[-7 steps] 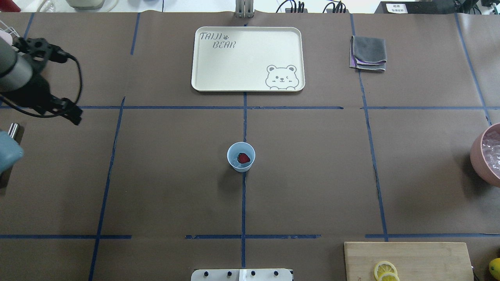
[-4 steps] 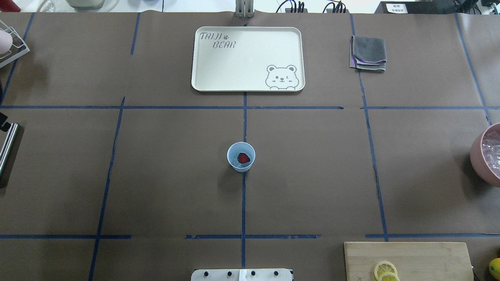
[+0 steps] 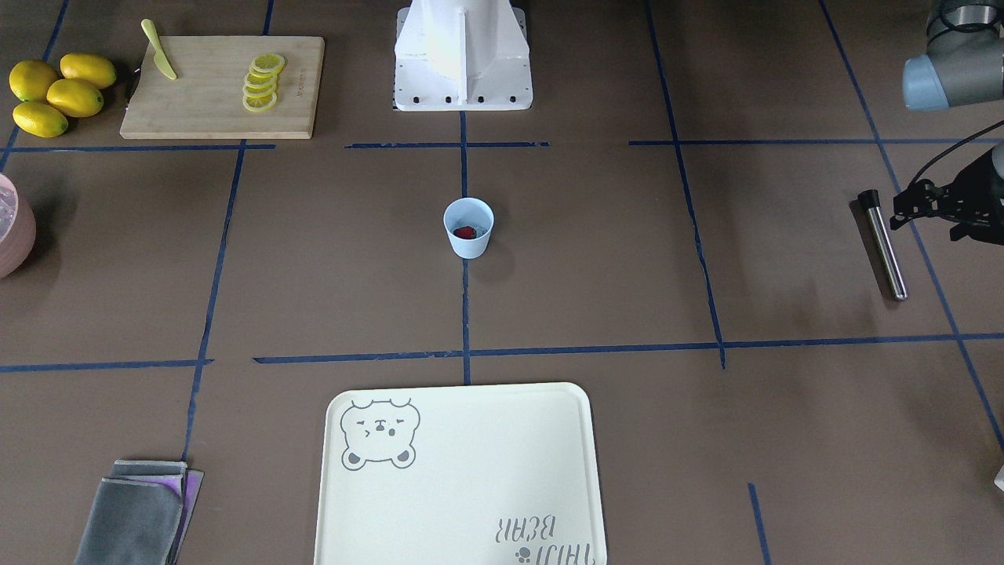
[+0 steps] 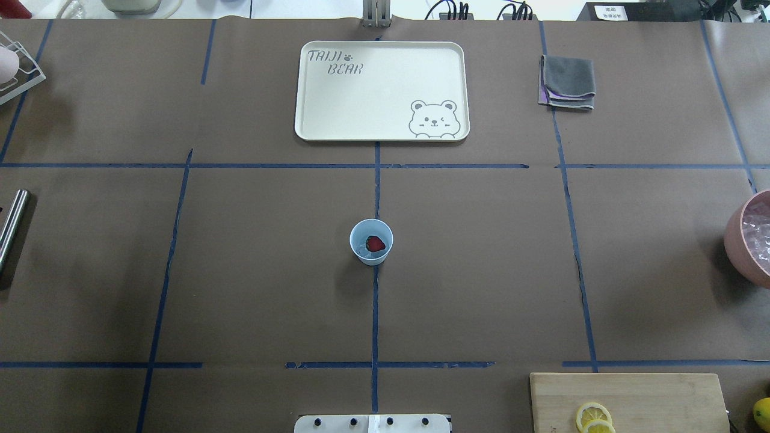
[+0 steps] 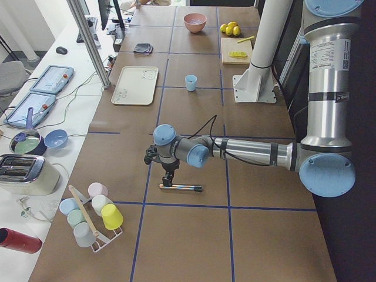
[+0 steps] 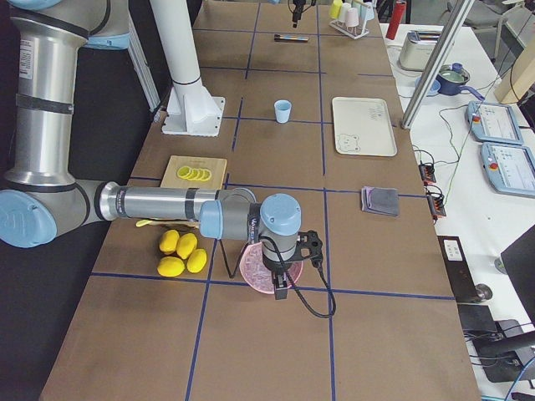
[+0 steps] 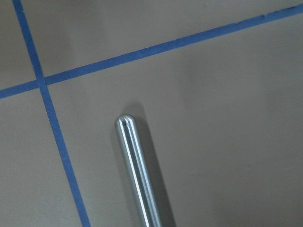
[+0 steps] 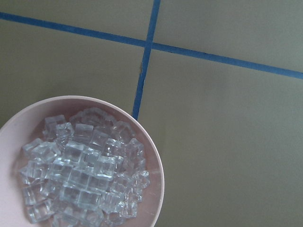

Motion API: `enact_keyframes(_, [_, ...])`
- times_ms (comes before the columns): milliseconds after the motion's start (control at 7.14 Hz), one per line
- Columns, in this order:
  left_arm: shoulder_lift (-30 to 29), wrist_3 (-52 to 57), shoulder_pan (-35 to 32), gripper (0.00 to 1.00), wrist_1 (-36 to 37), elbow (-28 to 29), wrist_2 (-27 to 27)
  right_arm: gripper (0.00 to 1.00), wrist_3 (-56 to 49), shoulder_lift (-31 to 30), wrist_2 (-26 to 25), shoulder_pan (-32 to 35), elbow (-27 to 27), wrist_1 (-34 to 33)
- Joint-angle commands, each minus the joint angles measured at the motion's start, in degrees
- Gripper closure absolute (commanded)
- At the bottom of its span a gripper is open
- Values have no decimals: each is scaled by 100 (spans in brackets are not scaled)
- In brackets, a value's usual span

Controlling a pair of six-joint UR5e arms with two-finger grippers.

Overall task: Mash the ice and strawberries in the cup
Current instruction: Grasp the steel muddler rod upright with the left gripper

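Note:
The light blue cup (image 4: 371,242) stands at the table's middle, also in the front view (image 3: 468,227). A dark-red strawberry piece (image 4: 375,243) lies in it on faint ice (image 4: 363,247). My left gripper (image 3: 929,218) hovers at the table's left end beside a steel rod (image 3: 884,247). Its jaws look apart and hold nothing. The rod's rounded end shows in the left wrist view (image 7: 137,175). My right gripper (image 6: 280,288) hangs over a pink bowl (image 6: 251,271) of ice cubes (image 8: 80,175). I cannot tell whether it is open or shut.
A cream bear tray (image 4: 381,90) lies beyond the cup and a folded grey cloth (image 4: 568,81) at the far right. A cutting board (image 3: 221,86) with lemon slices and a knife, and whole lemons (image 3: 59,92), sit near the robot's right. A cup rack (image 5: 91,214) stands at the left end.
My left arm has drawn out of the overhead view past its left edge. The steel rod it covered now shows there. The cup has not moved.

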Motion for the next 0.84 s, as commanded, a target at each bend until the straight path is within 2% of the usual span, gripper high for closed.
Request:
enact_keyframes(0, [-124, -1015, 34, 0, -1421, 904, 17, 1, 0, -6, 0, 0, 10, 0])
enact_keyframes(140, [-134, -1133, 164, 0, -1722, 1125, 52, 1, 0, -15, 0, 0, 10, 0])
enact_keyframes(701, [-433, -1134, 359, 0, -1752, 1497, 61, 1, -9, -50, 0, 0, 10, 0])
